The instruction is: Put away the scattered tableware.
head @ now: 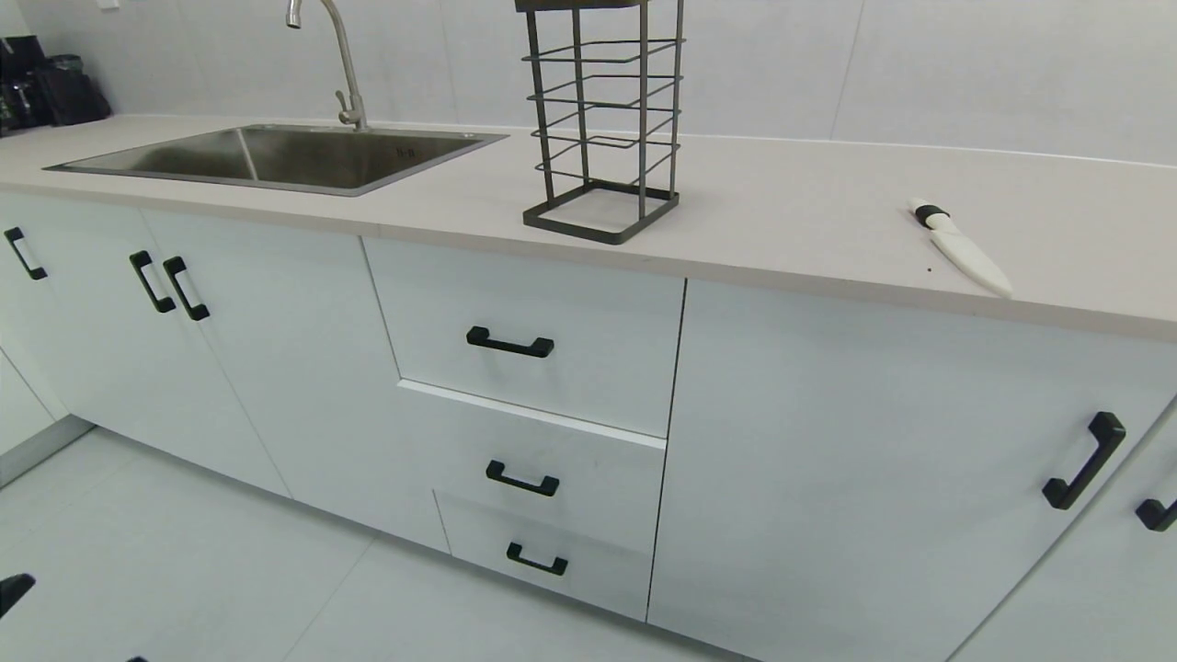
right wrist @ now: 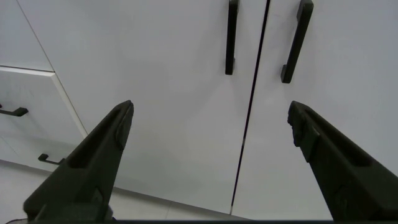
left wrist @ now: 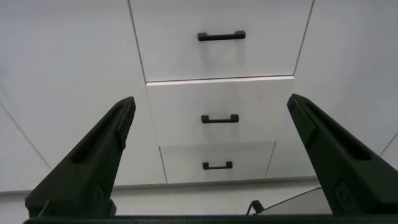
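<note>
One knife (head: pixel 961 248), one rack (head: pixel 642 119) on counter (head: pixel 782 198) (left gripper (left wrist: pixel 211 102), right gripper (right wrist: pixel 208 107): both spread).

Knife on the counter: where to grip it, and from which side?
Take the knife by its handle, the narrow black-banded end pointing toward the wall. It lies flat on the countertop with the blade angled toward the front edge, so come down from above, fingers across the handle's width. It sits to the robot's right, so the right arm probably suits.
</note>
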You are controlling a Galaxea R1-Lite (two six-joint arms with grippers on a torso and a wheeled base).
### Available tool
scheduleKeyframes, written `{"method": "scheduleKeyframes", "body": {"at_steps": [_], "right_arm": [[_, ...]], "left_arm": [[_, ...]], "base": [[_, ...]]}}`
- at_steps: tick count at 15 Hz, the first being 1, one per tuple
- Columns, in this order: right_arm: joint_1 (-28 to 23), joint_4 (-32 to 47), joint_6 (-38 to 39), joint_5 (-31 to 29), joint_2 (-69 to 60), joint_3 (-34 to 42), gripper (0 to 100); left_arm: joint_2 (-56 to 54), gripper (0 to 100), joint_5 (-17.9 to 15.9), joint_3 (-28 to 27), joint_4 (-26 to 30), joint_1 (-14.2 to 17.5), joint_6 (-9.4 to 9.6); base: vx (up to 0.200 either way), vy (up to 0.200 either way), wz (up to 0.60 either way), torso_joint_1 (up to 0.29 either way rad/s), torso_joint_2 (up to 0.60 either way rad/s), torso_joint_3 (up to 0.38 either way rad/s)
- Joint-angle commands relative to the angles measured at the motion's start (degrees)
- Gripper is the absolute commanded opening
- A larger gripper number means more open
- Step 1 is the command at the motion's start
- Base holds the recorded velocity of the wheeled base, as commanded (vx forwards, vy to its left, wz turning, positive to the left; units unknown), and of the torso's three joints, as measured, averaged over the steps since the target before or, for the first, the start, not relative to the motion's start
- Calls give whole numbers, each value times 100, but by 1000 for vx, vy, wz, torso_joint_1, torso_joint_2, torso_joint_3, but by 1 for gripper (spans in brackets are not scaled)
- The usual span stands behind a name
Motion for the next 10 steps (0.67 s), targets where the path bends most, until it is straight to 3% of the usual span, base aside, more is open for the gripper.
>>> {"method": "scheduleKeyframes", "body": {"at_steps": [1,3,4,6,8,10], "right_arm": [[4,0,0,-1,9,1,100],[4,0,0,-1,9,1,100],[4,0,0,-1,9,1,100],[4,0,0,-1,9,1,100],[4,0,0,-1,9,1,100],[4,0,0,-1,9,1,100]], "left_arm": [[-1007,100,-10,109,289,251,-2],[-1174,100,-27,127,605,462,85],[-1262,100,-27,127,711,594,208],[-1623,100,-10,127,1616,744,595],[-1623,100,201,127,1792,744,534],[-1623,100,439,118,2003,744,323]], "base": [[0,0,0,0,0,0],[0,0,0,0,0,0],[0,0,0,0,0,0],[0,0,0,0,0,0],[0,0,0,0,0,0],[0,0,0,0,0,0]]}}
